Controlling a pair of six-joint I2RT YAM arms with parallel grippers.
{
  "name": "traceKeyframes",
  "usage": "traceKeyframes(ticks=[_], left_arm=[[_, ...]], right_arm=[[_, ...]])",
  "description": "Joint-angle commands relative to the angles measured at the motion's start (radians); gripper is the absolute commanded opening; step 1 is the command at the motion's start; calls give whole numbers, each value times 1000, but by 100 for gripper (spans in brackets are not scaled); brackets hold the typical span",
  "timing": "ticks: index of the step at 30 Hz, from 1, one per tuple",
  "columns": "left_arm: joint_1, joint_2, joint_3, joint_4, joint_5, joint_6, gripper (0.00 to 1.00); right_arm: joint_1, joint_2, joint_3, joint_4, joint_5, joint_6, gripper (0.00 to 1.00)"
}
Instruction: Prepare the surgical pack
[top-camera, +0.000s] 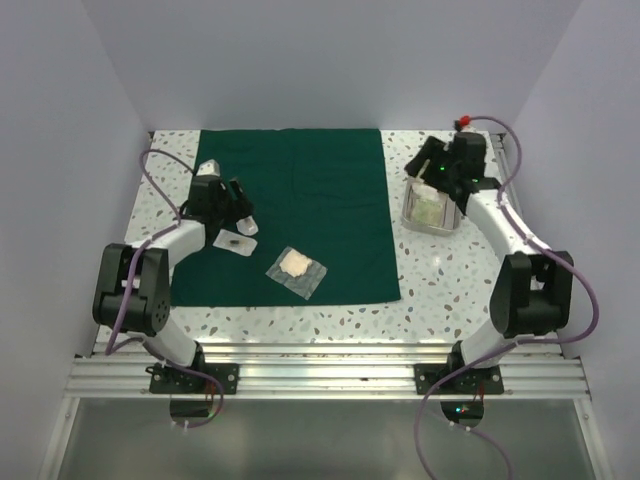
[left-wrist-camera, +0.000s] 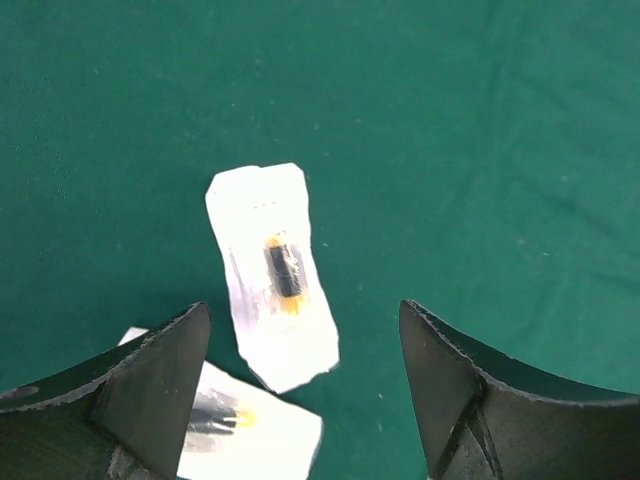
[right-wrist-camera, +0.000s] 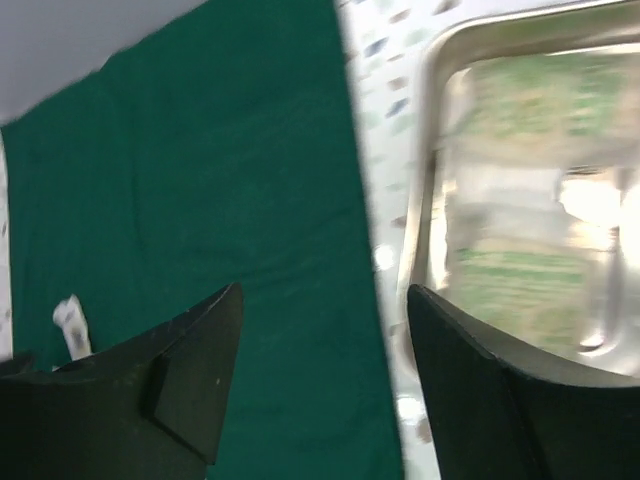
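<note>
The dark green cloth (top-camera: 320, 190) lies flat on the table. On its left part lie two small clear pouches (top-camera: 240, 235), each with a dark item inside, and a gauze pouch (top-camera: 297, 271) sits nearer the front. My left gripper (top-camera: 235, 205) hovers open over the two small pouches; in the left wrist view one pouch (left-wrist-camera: 272, 275) lies between the fingers of the gripper (left-wrist-camera: 303, 308) and the other (left-wrist-camera: 240, 425) by the left finger. The steel tray (top-camera: 412, 218) stands right of the cloth with packets inside. My right gripper (top-camera: 440, 170) is open and empty above the tray's left rim (right-wrist-camera: 425, 200).
White walls close in the table at the back and both sides. The tray sits on speckled tabletop (top-camera: 440, 270) just off the cloth's right edge. A red-capped fitting (top-camera: 464, 122) is on my right gripper's wrist. The right wrist view is blurred.
</note>
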Motion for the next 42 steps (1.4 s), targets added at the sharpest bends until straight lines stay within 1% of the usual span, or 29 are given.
traceKeyframes(ticks=[1, 3, 6, 10, 12, 14, 17, 21, 24, 30, 34, 36, 38, 42], left_arm=[[5, 39, 61, -23, -34, 31, 79], [8, 60, 75, -32, -53, 36, 79], [14, 65, 75, -34, -51, 33, 78], [34, 54, 44, 1, 10, 3, 76], [34, 22, -7, 50, 59, -23, 75], [34, -16, -65, 92, 97, -35, 75], [34, -53, -97, 113, 104, -38, 75], [34, -105, -145, 161, 107, -49, 75], [32, -134, -180, 193, 108, -67, 75], [32, -183, -238, 258, 119, -87, 75], [32, -180, -235, 259, 125, -90, 75], [34, -177, -235, 261, 130, -92, 75], [32, -173, -232, 262, 134, -92, 75], [32, -168, -231, 262, 137, -92, 75]], right_arm=[[172, -13, -22, -41, -55, -95, 69], [257, 16, -24, -59, -107, -129, 66], [329, 65, -19, -90, -153, -176, 66], [430, 113, -30, -100, -216, -225, 66], [466, 128, -27, -103, -233, -265, 67], [515, 154, -19, -113, -240, -291, 71], [570, 189, 11, -131, -231, -341, 76], [621, 243, 62, -145, -225, -379, 77], [667, 295, 106, -165, -204, -396, 74], [714, 364, 159, -198, -156, -419, 69], [734, 384, 160, -203, -141, -433, 67], [745, 392, 156, -202, -130, -434, 63], [754, 400, 153, -202, -116, -436, 63], [774, 415, 153, -202, -76, -442, 50]])
